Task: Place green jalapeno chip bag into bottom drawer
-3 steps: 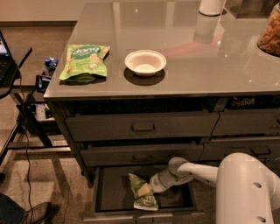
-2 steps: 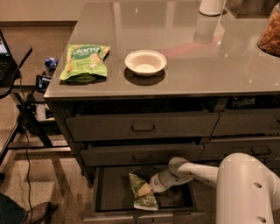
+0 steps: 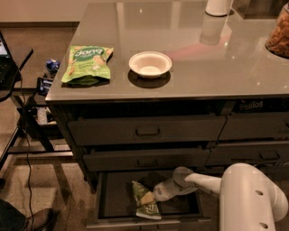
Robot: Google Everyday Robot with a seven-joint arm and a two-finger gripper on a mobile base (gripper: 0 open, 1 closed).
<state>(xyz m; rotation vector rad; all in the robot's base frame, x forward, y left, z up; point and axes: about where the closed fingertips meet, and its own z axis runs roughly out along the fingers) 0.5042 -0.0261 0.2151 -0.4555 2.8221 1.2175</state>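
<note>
The bottom drawer is pulled open below the counter, dark inside. The green jalapeno chip bag lies crumpled in it, near the middle front, with a pale end and white lettering showing. My gripper reaches into the drawer from the right on a white arm and sits right at the bag's upper right edge, touching or almost touching it.
On the grey countertop lie a flat light-green "dang" pouch, a white bowl, a white cylinder and a jar of snacks. Two shut drawers with handles are above. A stand and cables are at left.
</note>
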